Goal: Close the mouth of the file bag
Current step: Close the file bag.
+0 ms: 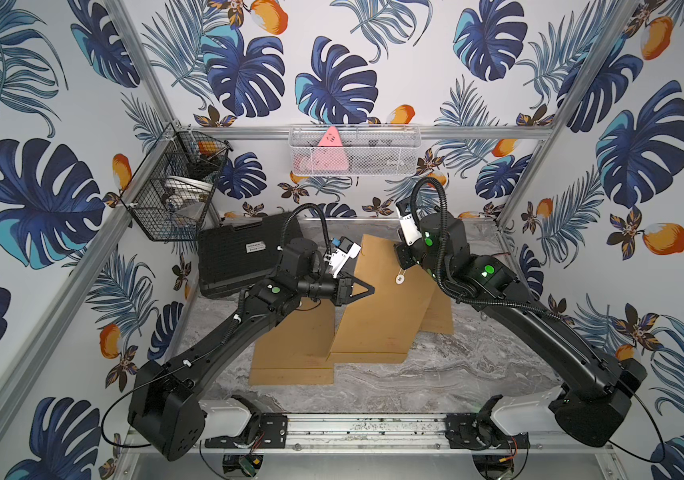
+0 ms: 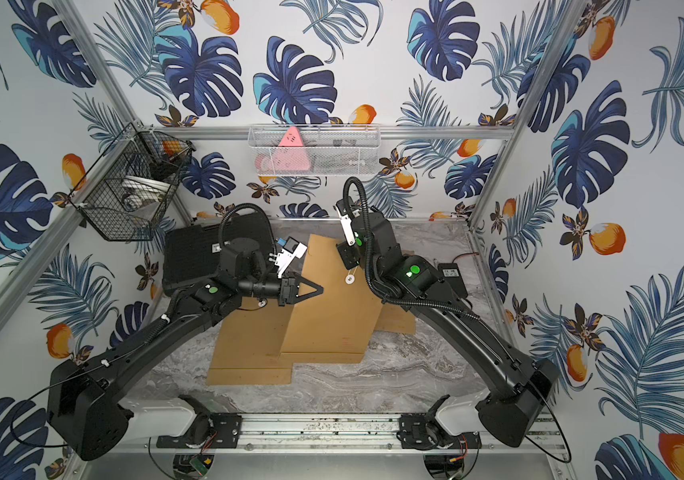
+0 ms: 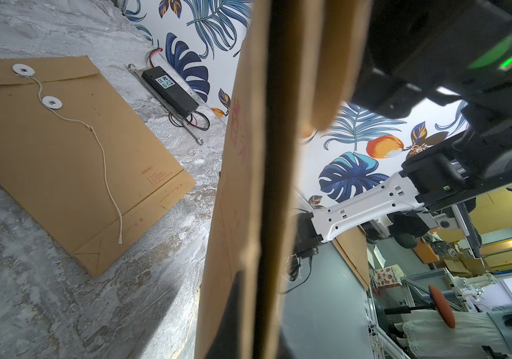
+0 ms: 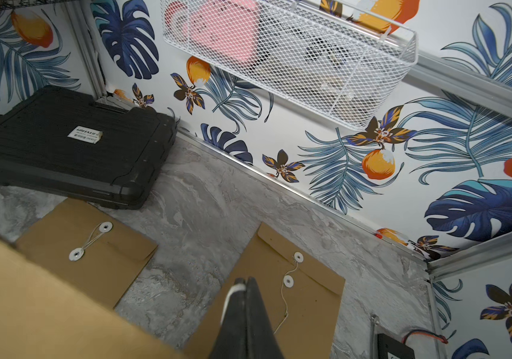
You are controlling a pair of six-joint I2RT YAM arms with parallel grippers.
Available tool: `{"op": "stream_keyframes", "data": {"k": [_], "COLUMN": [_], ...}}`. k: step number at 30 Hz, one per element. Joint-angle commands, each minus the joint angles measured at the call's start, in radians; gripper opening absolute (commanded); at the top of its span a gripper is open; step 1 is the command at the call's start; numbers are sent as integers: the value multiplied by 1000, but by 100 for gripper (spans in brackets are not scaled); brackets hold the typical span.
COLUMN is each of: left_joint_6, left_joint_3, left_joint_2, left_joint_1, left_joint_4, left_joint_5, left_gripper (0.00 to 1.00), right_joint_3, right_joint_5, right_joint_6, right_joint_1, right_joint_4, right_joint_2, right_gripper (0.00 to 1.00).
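Observation:
A brown file bag (image 1: 373, 324) (image 2: 332, 316) is lifted off the marble table in the middle, tilted. My left gripper (image 1: 369, 289) (image 2: 319, 287) is shut on its left edge; in the left wrist view the bag (image 3: 242, 186) fills the centre with a dark gap between its two walls. The bag's white disc (image 1: 399, 279) hangs on a short string that runs up to my right gripper (image 1: 403, 268). In the right wrist view that gripper (image 4: 245, 281) is shut with a white strand pinched at its tip, and the bag (image 4: 30, 295) is beside it.
Two more file bags lie flat, one on the left (image 1: 290, 353) (image 4: 93, 255) and one on the right (image 1: 440, 316) (image 3: 62, 155). A black case (image 1: 244, 257) sits back left. A power adapter (image 2: 452, 274) and a wrench (image 3: 167, 105) lie back right. Wire baskets (image 1: 174, 187) (image 1: 354, 149) hang on the walls.

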Motion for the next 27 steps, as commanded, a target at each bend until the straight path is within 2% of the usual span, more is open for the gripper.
{"op": "stream_keyframes", "data": {"k": [1, 11, 20, 27], "left_joint_6": [6, -6, 6, 25], "left_joint_3": [10, 16, 23, 32], "left_joint_2": [3, 12, 3, 1], "left_joint_1": [-2, -1, -1, -2], "left_joint_4": [33, 55, 38, 13], "left_joint_5": [-12, -24, -27, -50], "left_gripper": [0, 0, 0, 0], "right_joint_3": [-2, -26, -56, -125], "right_joint_5": [-4, -203, -314, -403], "right_joint_6": [49, 234, 327, 389], "right_joint_1": [11, 16, -1, -33], "right_joint_4": [-22, -27, 3, 7], "right_joint_2": [-14, -28, -41, -127], "right_gripper": [0, 0, 0, 0]}}
